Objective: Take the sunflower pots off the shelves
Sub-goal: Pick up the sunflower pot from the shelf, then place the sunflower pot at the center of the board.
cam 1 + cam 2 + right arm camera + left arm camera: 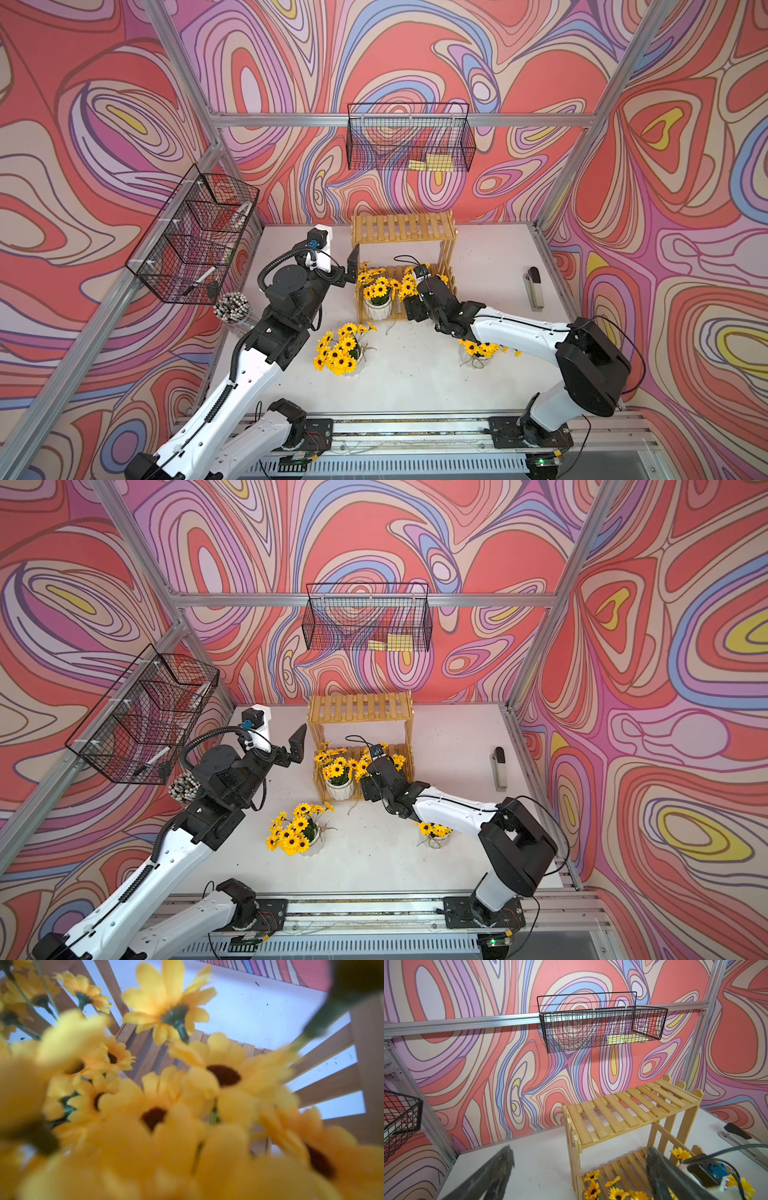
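The shelves [402, 232] stand at the back of the table, and their top tier is bare. On the lower tier a sunflower pot [377, 306] stands at the left. Beside it, a second bunch of sunflowers [408, 286] fills the right wrist view [223, 1074]. My right gripper [417, 291] reaches in among them; the blooms hide its fingers and that pot. My left gripper [352, 270] hangs open and empty at the rack's left side [579, 1153]. Two more sunflower pots stand on the table: one in front [338, 351], one under my right arm [478, 348].
A stapler [534, 289] lies on the table at the right. A cup of pencils [232, 309] stands at the left edge under a black wire basket [195, 237]. Another wire basket [409, 137] hangs on the back wall above the rack.
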### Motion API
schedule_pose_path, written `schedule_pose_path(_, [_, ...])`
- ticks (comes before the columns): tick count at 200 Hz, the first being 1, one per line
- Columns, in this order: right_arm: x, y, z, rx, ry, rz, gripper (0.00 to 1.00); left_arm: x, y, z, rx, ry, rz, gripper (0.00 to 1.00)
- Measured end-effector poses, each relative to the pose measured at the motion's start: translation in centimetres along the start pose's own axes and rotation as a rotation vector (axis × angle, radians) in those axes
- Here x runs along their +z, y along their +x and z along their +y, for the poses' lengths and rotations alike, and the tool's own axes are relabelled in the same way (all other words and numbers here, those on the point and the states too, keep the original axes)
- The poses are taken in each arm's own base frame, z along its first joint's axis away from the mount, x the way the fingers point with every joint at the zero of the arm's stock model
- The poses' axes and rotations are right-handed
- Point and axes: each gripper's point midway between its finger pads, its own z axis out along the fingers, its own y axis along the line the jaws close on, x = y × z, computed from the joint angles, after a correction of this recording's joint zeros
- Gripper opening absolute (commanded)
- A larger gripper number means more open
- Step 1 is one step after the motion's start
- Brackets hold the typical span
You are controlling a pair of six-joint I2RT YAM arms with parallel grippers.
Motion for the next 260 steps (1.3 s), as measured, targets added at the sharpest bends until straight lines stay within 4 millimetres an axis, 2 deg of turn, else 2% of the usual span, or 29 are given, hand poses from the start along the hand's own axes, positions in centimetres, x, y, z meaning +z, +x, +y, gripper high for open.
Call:
schedule_pose_path(45, [-2.1,1.1,1.1,-0.027,-0.037,-0.022,0.3,0.0,0.0,0.0,0.0,0.0,-0.001,1.0])
schedule_pose_path(105, [-4.8,2.8,1.5,-0.034,-0.078,-0.064,0.29,0.0,0.0,-0.1,-0.001,0.004,-0.001,1.0])
schedule_pose_path(172, [-5.3,7.0,1.6,-0.052,-0.129,-0.053,0.29,0.0,0.0,-0.2,-0.001,0.012,-0.001,1.0])
schedule_pose_path(260, [-5.3,8.4,2.4,-0.056,-0.198,-0.077,0.3,-0.2,-0.2,-0.3,-0.002,0.018,-0.008,1.0])
